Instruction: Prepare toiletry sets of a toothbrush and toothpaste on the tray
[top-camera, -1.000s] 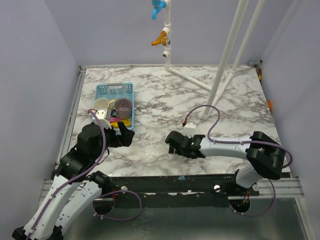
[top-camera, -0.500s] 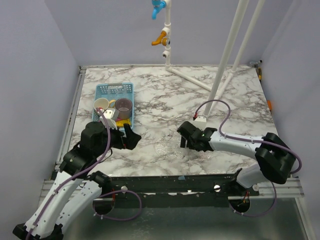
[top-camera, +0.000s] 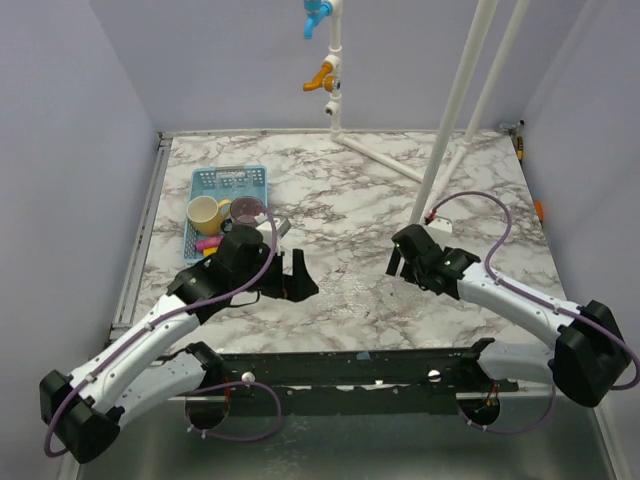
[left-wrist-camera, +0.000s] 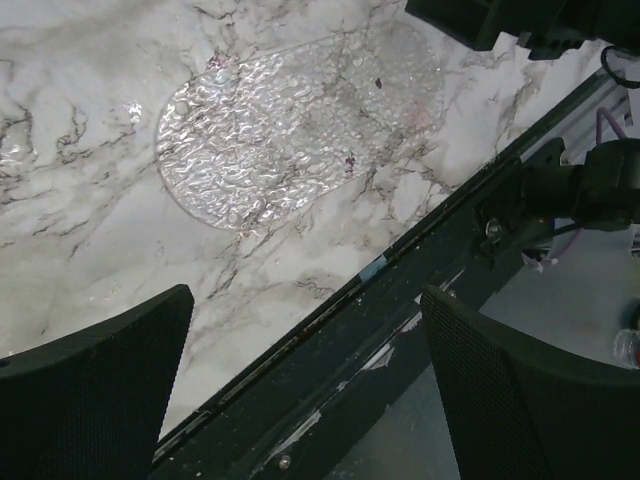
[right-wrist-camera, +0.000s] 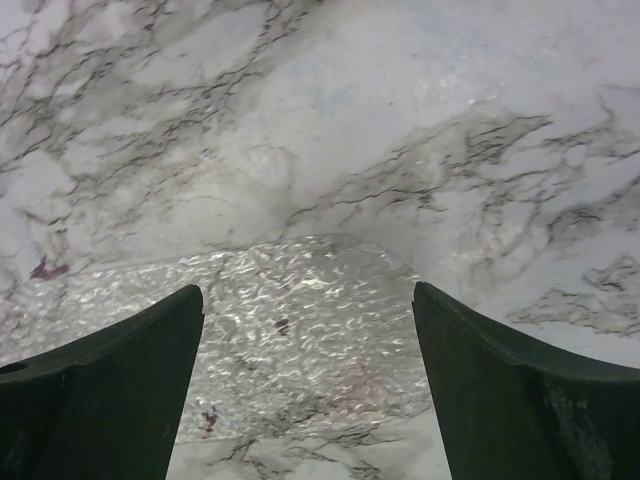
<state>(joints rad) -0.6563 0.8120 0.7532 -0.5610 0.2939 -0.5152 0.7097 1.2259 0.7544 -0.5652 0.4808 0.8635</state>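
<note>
1. Left pincer (top-camera: 300, 281) hung released, its two dark fingers spread wide and grasping nothing. It sat well above the marble bench (top-camera: 340, 190), near the front edge and just left of the tray (top-camera: 345, 290).
2. The right pincer (top-camera: 398, 262) was released as well, jaws wide and holding nothing, just right of the tray and a little behind it.
3. The tray lay flat on the bench between the two pincers and touched neither. It was clear plastic and showed only as a patch of rippled sheen.
4. In the left wrist view, the tray (left-wrist-camera: 300, 130) lay ahead of the spread fingers (left-wrist-camera: 90, 380), close to the bench's dark front rail.
5. In the right wrist view, the tray (right-wrist-camera: 300, 320) lay on the marble directly below the gap of that pincer (right-wrist-camera: 308, 390).
6. The toothpaste was well apart from the tray. A pink tube (top-camera: 207, 243) lay at the near end of the light-blue mesh basket (top-camera: 230, 180), at the left of the bench. A yellow tube (top-camera: 213, 252) lay just beside it, partly hidden by the left arm.
7. A yellow mug (top-camera: 205, 212) and a mauve cup (top-camera: 247, 210) stood side by side in the same basket, behind the tubes.
</note>
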